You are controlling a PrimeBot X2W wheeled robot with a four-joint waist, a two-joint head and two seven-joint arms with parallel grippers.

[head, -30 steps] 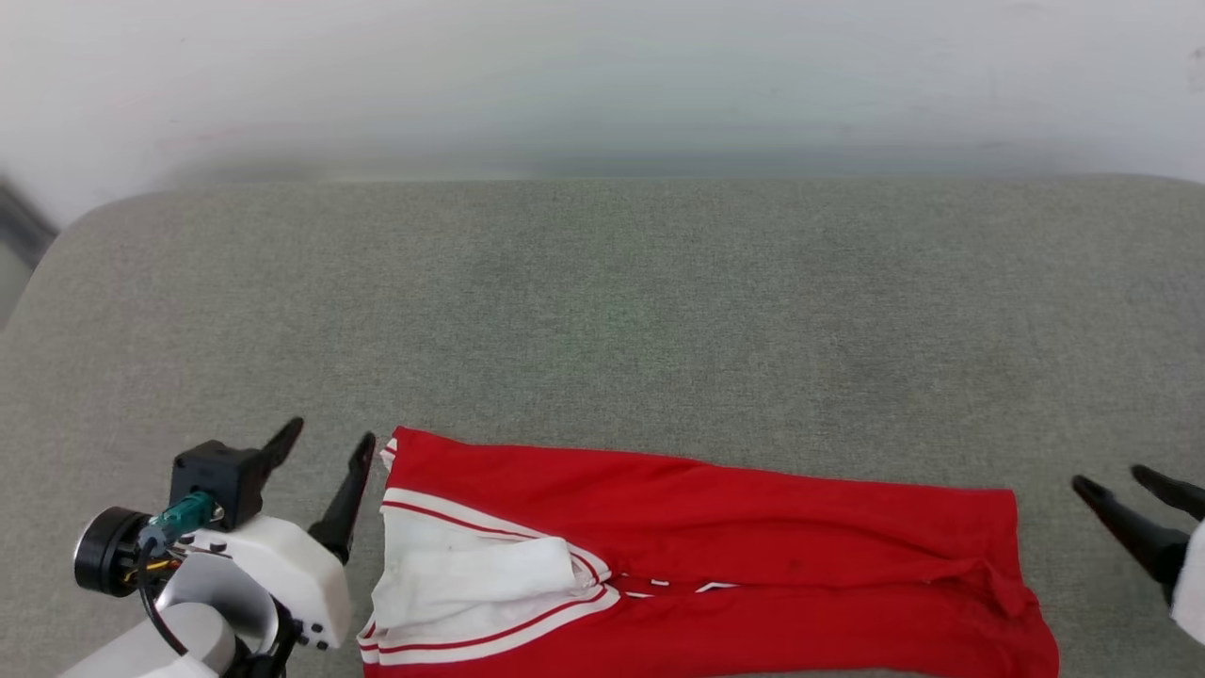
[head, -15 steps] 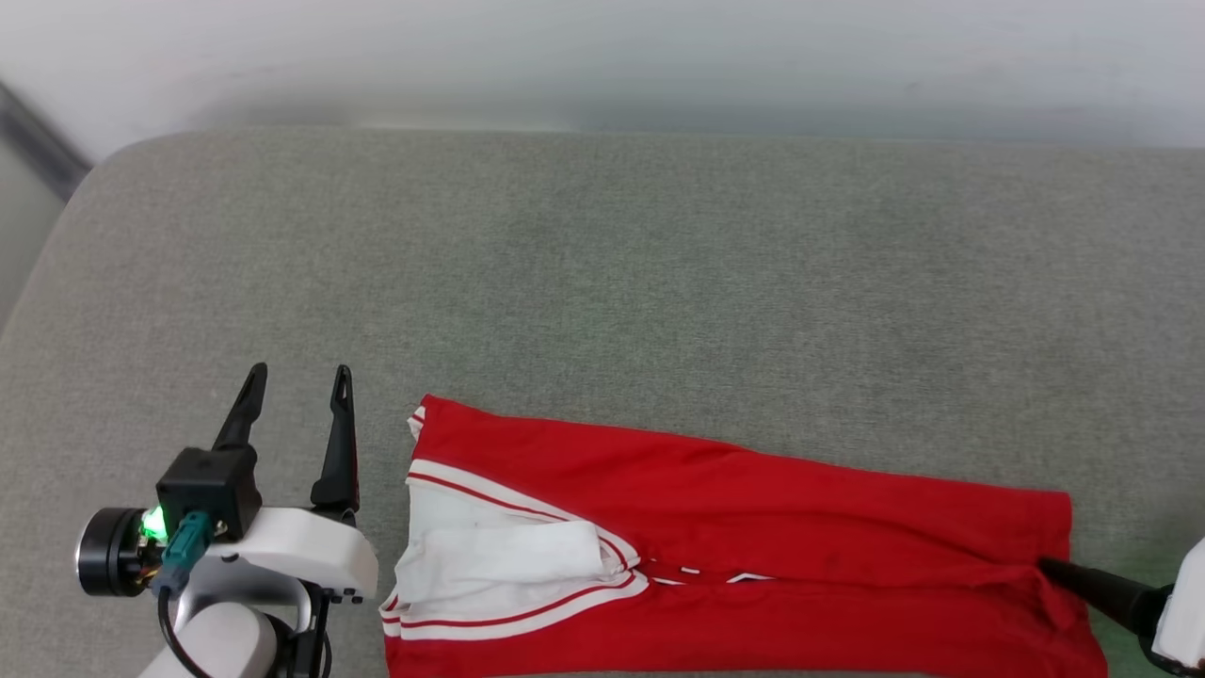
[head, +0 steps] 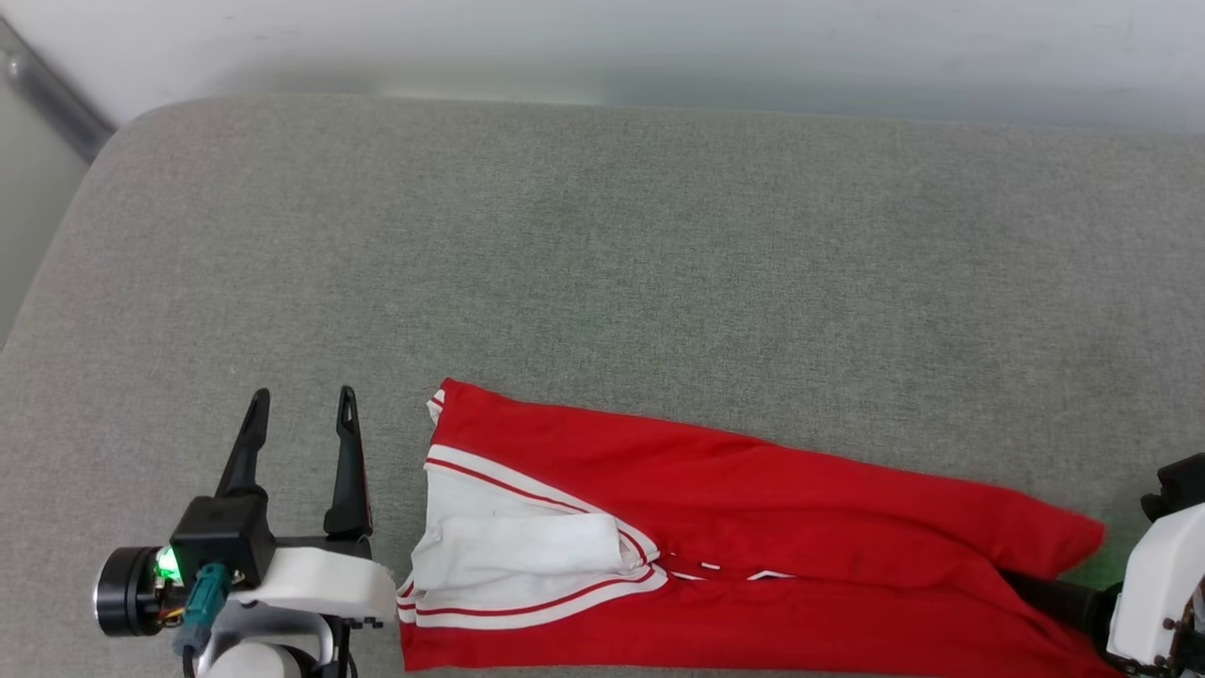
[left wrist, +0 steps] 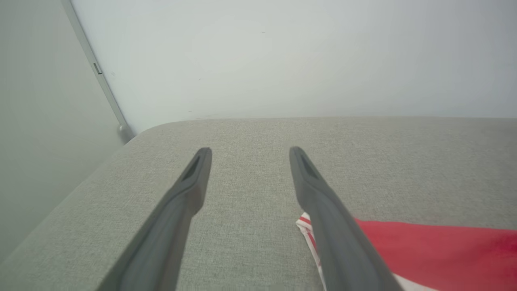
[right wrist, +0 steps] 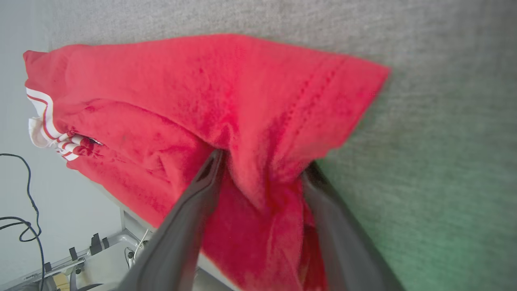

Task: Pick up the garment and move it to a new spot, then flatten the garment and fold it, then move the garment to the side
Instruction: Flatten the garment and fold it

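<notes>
The garment point(head: 753, 527), red with a white sleeve and striped trim at its left end, lies folded into a long band along the near edge of the grey cushion point(head: 659, 245). My right gripper point(right wrist: 264, 159) is at its right end. Both fingers are spread wide, with the bunched red hem corner point(right wrist: 282, 121) pushed in between them. In the head view one dark finger point(head: 1059, 595) pokes under the cloth. My left gripper point(head: 301, 395) is open and holds nothing, just left of the striped end point(left wrist: 309, 230), apart from it.
The cushion has a rounded far-left corner point(head: 132, 122) against a pale wall point(head: 602, 38). The garment hangs slightly over the cushion's near edge; below it, a metal frame and black cables point(right wrist: 24, 226) lie on the floor. Bare cushion stretches behind the garment.
The head view has shifted. My right gripper went from clear of the garment to straddling its right hem corner, which now bunches up. My left gripper turned its fingers straight and stayed open.
</notes>
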